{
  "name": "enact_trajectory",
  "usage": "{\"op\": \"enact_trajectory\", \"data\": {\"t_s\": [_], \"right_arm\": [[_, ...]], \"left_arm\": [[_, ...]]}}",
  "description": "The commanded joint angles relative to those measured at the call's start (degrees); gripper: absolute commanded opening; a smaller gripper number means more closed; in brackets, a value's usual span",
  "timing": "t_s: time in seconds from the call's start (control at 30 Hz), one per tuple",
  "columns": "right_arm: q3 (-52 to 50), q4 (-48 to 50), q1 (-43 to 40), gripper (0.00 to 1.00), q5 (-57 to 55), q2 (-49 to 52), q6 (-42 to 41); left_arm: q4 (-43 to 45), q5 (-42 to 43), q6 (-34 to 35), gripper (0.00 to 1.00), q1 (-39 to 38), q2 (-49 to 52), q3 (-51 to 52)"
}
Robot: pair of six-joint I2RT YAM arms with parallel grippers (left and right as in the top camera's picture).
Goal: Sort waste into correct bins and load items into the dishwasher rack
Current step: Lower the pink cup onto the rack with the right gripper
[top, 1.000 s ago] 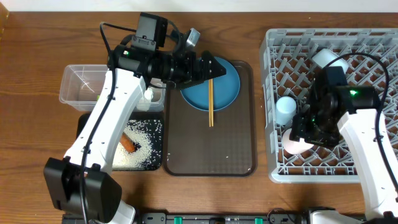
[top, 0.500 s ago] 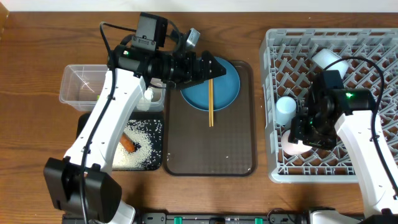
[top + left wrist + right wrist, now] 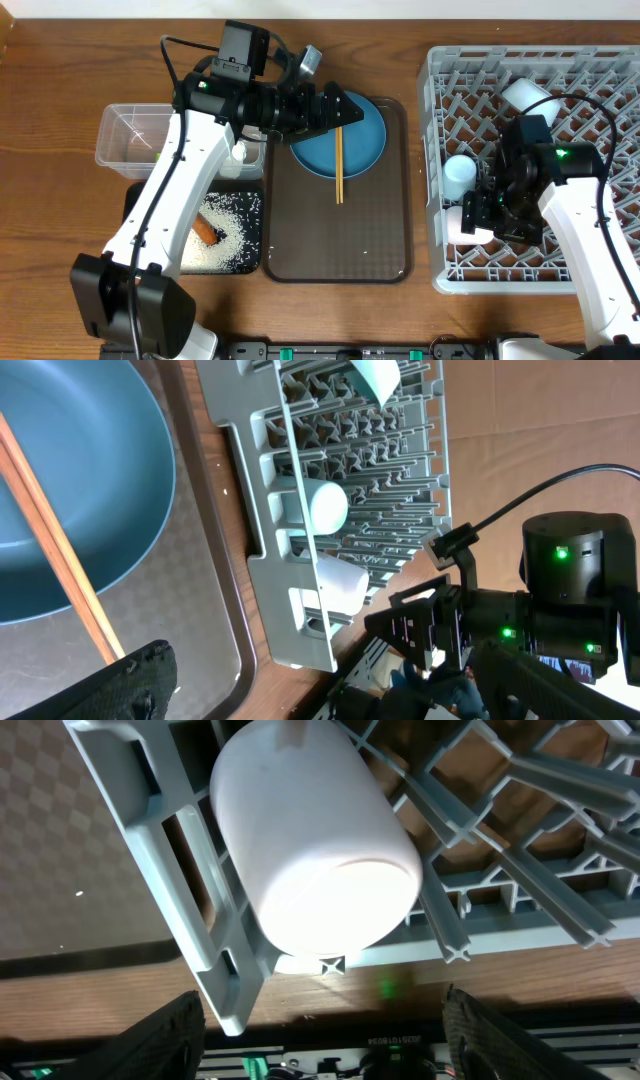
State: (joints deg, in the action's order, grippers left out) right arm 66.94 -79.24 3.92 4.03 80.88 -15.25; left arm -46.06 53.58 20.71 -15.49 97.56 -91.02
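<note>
Hovering right hand (image 3: 325, 1035), fingers (image 3: 165, 1035) apart, over pinkish-white cup (image 3: 315, 850)

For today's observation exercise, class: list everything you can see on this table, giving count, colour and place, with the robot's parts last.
dishwasher rack: one, grey, right.
pinkish-white cup: one, rack's near-left part.
light-blue cup: one, in rack, just beyond it.
white bowl: one, rack's far side.
plate: one, blue, on serving tray.
chopsticks: one pair, wooden, across plate.
serving tray: one, brown, centre.
tub: one, clear, far left.
black tray: one, near left.
rice: loose, white, in black tray.
carrot: one, orange, among rice.
left gripper: open, over plate.
right gripper: open, either side of pinkish-white cup.
</note>
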Motion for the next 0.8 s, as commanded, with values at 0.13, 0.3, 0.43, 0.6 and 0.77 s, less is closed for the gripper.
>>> {"op": "enact_trajectory", "data": {"t_s": [0.13, 0.3, 0.43, 0.6, 0.77], "right_arm": [[0.4, 0.5, 0.7, 0.76, 0.1, -0.4, 2.3], [4.1, 0.3, 0.7, 0.71, 4.8, -0.4, 5.1], [6.7, -0.2, 0.7, 0.54, 8.3, -0.4, 5.0], [5.2, -1.4, 0.7, 0.01, 9.5, -0.4, 4.5], [1.9, 1.1, 0.7, 0.01, 9.5, -0.4, 4.3]], "left_arm": [[0.0, -0.4, -1.0, 0.96, 0.0, 0.4, 0.7], [0.0, -0.4, -1.0, 0.96, 0.0, 0.4, 0.7], [0.0, -0.4, -1.0, 0.96, 0.0, 0.4, 0.7], [0.0, -0.4, -1.0, 0.96, 0.0, 0.4, 0.7], [0.0, -0.4, -1.0, 0.96, 0.0, 0.4, 0.7]]}}
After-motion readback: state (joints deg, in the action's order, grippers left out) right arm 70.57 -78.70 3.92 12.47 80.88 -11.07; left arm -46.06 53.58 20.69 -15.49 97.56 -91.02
